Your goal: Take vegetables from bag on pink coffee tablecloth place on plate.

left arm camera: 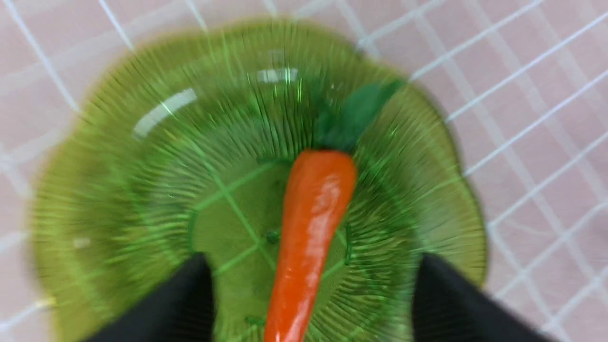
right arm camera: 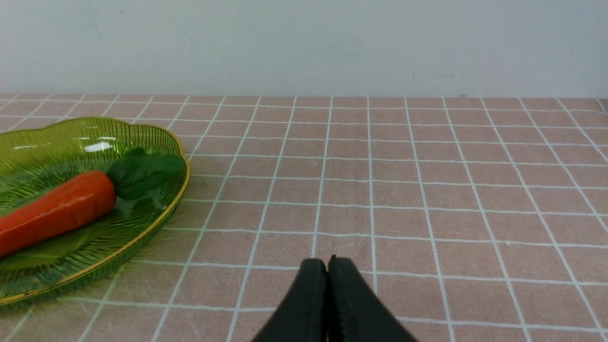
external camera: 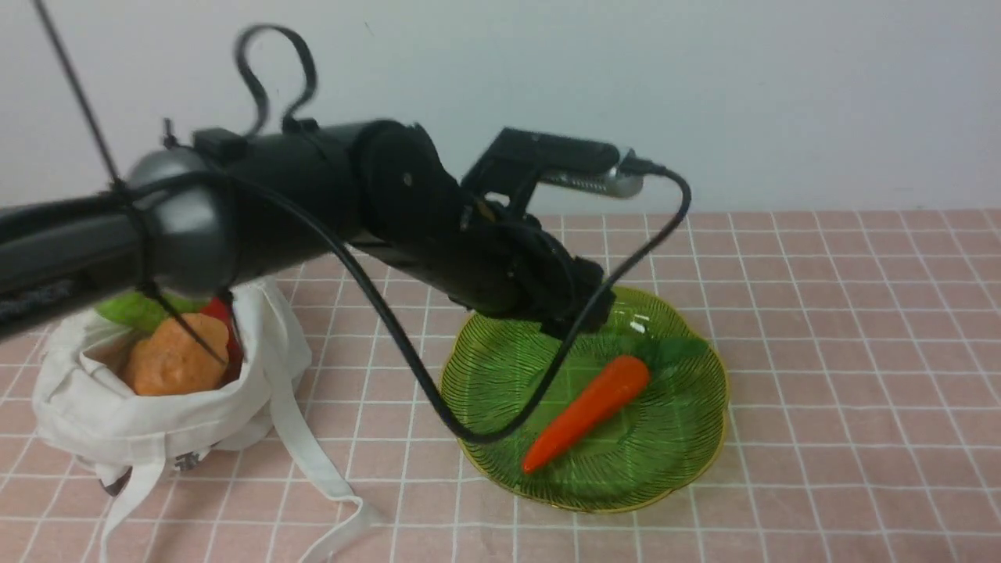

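The smooth orange-red carrot (external camera: 586, 414), green-leaved, lies on the plate (external camera: 665, 461), below the left tool (left arm camera: 311, 289), its fingers apart.

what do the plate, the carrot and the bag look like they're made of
Plate: probably clear green plastic, maybe glass; see-through, ribbed, glossy highlights.
Carrot: likely smooth moulded plastic, with a semi-gloss sheen.
Bag: matte white fabric, perhaps cotton, judging by its soft folds and limp straps.
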### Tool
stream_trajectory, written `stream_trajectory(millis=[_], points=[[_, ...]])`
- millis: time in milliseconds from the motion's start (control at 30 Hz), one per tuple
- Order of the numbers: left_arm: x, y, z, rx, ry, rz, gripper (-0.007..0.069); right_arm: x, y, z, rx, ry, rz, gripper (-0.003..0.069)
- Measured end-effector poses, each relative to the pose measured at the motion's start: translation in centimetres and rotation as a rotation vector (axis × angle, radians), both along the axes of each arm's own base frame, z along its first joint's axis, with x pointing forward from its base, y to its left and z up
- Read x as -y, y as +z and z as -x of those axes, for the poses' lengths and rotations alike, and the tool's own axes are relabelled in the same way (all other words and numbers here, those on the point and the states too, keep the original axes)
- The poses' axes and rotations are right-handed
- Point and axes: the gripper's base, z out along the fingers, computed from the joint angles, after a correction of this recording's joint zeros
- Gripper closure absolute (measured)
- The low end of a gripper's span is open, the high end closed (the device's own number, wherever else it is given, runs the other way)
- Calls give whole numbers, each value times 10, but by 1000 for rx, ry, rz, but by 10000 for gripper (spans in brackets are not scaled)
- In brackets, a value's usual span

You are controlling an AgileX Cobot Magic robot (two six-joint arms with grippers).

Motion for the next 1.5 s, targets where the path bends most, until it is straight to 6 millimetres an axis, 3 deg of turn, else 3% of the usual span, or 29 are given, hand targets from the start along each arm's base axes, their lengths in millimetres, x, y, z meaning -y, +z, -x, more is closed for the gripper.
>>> stream_trajectory(millis=[33,100,133,200,233,267,367,733,967,1100,1267,1400,1500], points=[[-11,24,9,48,8,4,358,0,0,0,0,0,0,673],[-27,61,27,145,13,13,526,0,0,0,0,0,0,673],[-28,61,27,146,14,9,526,0,0,0,0,0,0,673],[-51,103,57,263,30,42,607,0,0,0,0,0,-1,673],[-53,106,60,272,30,45,610,0,0,0,0,0,-1,673],[-67,124,81,329,44,71,624,0,0,0,0,0,-1,673],[-94,137,122,397,66,112,629,0,0,0,0,0,-1,673],[-151,100,217,495,93,238,629,0,0,0,0,0,-1,673],[-177,110,257,665,82,277,629,0,0,0,0,0,-1,673],[-185,111,265,715,88,243,629,0,0,0,0,0,-1,673],[-195,97,265,685,146,144,629,0,0,0,0,0,-1,673],[-202,64,263,672,269,109,629,0,0,0,0,0,-2,673],[-208,20,261,696,397,91,629,0,0,0,0,0,-2,673]])
